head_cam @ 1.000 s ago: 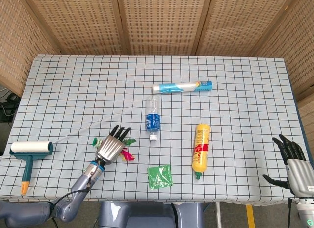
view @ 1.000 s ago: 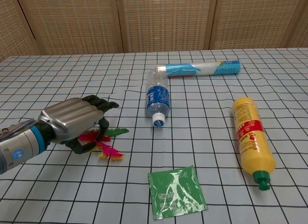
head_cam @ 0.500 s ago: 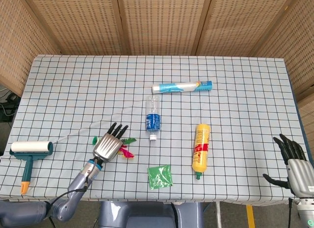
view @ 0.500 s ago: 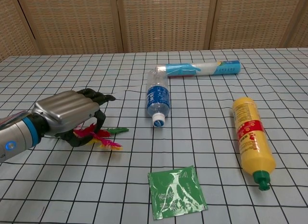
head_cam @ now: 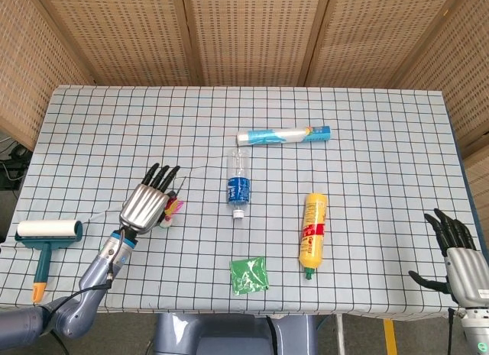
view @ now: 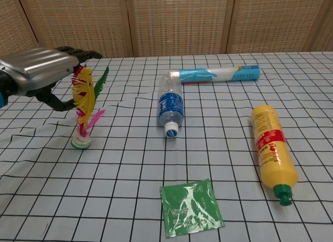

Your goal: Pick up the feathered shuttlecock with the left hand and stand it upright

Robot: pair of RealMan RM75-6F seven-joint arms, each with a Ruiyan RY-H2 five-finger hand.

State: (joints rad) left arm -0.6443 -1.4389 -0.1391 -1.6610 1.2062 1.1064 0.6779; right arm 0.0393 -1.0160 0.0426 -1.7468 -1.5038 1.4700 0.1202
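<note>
The feathered shuttlecock (view: 83, 104) stands upright with its white base on the checked cloth and its yellow, pink and green feathers pointing up. My left hand (view: 36, 70) hovers over its left side. The fingers reach past the feather tops and the thumb curls in beside the feathers, holding them. In the head view the shuttlecock (head_cam: 174, 211) shows just right of the left hand (head_cam: 145, 204). My right hand (head_cam: 458, 252) rests off the table's front right corner, fingers apart and holding nothing.
A water bottle (view: 170, 106) lies right of the shuttlecock. A yellow bottle (view: 272, 143) and a green packet (view: 190, 206) lie further right and nearer. A blue-white tube (view: 213, 74) lies at the back. A lint roller (head_cam: 46, 240) sits at the front left.
The left hand rose and moved left and back, lifting the shuttlecock from lying flat to standing on its base. The right hand stayed put.
</note>
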